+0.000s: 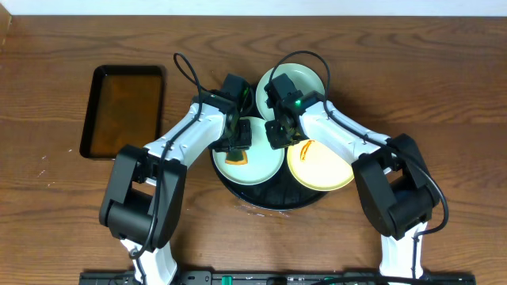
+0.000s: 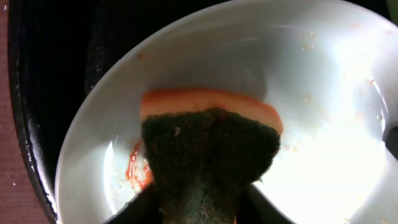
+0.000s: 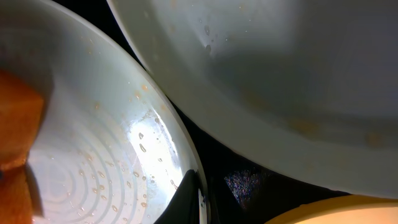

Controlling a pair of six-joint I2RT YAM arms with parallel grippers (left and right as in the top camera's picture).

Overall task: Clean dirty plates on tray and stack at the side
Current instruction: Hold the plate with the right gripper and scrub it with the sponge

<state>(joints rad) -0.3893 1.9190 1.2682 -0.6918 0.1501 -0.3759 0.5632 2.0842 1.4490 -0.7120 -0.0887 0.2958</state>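
Dirty plates point(image 1: 321, 166) on black tray point(image 1: 269, 203), wooden table point(image 1: 444, 79), left fingers point(image 1: 239, 146) clamping sponge point(image 2: 211, 149), right fingers point(image 1: 279, 136) grip unclear

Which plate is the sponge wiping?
The left mint-green plate, under the sponge in the left gripper. The other green plate and the yellow plate have no sponge.
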